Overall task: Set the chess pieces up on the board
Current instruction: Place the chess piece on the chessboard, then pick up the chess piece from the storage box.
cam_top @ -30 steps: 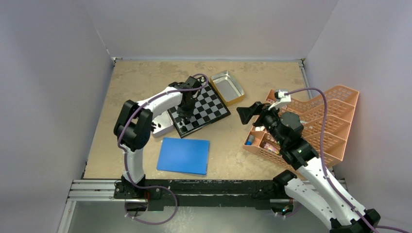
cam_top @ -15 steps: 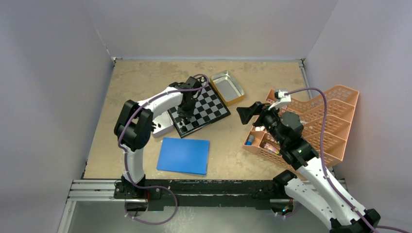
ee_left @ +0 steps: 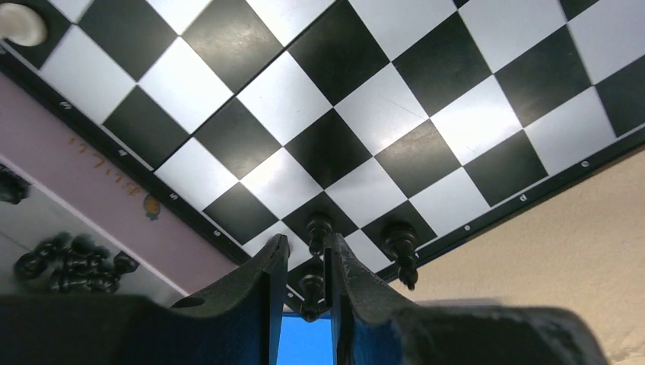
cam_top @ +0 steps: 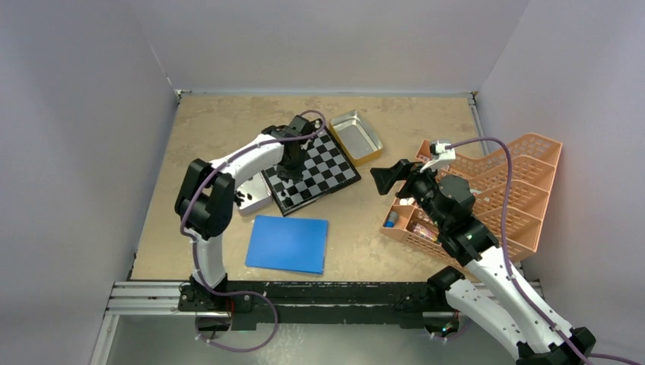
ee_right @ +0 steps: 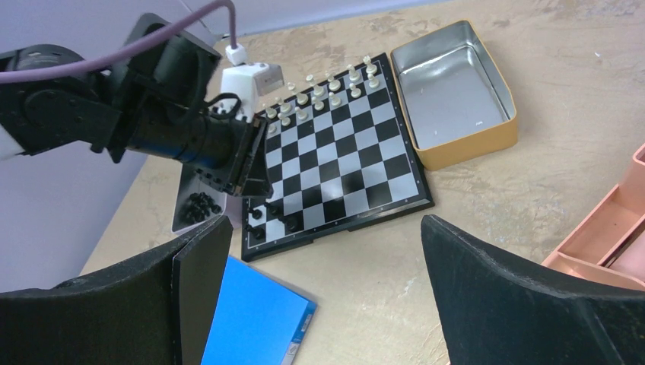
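The board [cam_top: 335, 171] lies mid-table, also seen as the board [ee_left: 335, 144] and the board [ee_right: 342, 160]. My left gripper [cam_top: 288, 177] hangs over its near-left corner. In the left wrist view, the left gripper [ee_left: 308, 239] is open by a narrow gap. A black piece [ee_left: 319, 228] stands on its square between the fingertips, with space on its left. Two more black pieces [ee_left: 398, 243] stand close by. White pieces [ee_right: 327, 87] fill the far rows. My right gripper [ee_right: 325, 228] is wide open and holds nothing, right of the board.
A small tray [cam_top: 255, 199] left of the board holds several loose black pieces [ee_right: 199, 205]. A gold-sided metal tray [cam_top: 355, 135] sits beyond the board. A blue sheet [cam_top: 287, 243] lies near the front, and an orange rack [cam_top: 494, 198] stands at the right.
The left gripper's jaws have parted a little around the black piece and the wrist has shifted slightly away from me. The right arm has not moved.
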Motion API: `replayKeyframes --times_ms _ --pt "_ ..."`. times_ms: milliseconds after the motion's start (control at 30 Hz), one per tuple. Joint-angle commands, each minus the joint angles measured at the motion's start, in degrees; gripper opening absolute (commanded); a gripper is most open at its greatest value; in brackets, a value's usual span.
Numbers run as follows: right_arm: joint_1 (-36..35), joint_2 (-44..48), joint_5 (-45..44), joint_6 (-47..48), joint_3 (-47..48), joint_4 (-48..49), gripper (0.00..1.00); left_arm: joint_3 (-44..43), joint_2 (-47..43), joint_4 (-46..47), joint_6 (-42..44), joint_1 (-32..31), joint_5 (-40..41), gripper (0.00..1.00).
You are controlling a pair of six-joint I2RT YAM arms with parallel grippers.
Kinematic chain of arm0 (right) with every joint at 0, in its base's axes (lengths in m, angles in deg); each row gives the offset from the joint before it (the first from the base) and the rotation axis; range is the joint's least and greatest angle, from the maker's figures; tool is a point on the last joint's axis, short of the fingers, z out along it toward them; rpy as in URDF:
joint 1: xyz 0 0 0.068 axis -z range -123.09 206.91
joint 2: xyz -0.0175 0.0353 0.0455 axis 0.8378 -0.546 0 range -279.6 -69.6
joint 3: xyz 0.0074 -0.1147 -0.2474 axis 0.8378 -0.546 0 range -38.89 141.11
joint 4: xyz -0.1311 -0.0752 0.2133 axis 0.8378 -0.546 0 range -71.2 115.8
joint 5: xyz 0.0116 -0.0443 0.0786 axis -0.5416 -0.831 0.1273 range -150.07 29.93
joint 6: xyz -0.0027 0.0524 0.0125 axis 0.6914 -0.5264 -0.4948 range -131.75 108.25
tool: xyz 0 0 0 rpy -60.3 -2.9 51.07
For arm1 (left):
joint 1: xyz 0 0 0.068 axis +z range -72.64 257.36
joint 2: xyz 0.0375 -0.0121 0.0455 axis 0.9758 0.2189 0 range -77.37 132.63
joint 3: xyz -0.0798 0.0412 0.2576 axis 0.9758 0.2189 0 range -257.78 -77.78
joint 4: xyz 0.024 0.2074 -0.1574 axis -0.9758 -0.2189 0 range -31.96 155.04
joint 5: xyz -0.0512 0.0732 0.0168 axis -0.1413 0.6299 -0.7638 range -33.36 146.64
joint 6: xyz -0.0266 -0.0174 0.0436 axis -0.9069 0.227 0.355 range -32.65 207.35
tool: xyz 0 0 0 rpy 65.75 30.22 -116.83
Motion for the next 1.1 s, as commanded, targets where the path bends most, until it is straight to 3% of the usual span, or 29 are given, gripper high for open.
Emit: replayKeyframes --times_ms 0,267,633,767,1067 --pt "0.1 0.2 0.1 0.9 1.3 2.5 0.96 -3.1 -6.6 0.3 -0.8 -0.2 2.9 0.24" --pt "0.1 0.2 0.4 0.9 1.3 2.4 0.96 -2.1 -10.3 -1.2 -2.4 3.1 5.8 0.23" --pt "0.2 0.4 0.8 0.9 0.9 2.7 0.96 5.8 -20.0 3.3 -4.5 18.5 2.7 0.23" --pt "0.1 0.5 0.8 1.0 1.0 2.7 0.96 6.9 -21.0 4.5 -5.3 20.6 5.1 0.26" --pt "0.2 0.5 1.3 0.9 0.9 3.0 0.96 9.0 -17.9 8.8 -9.2 24.7 -0.4 0.28"
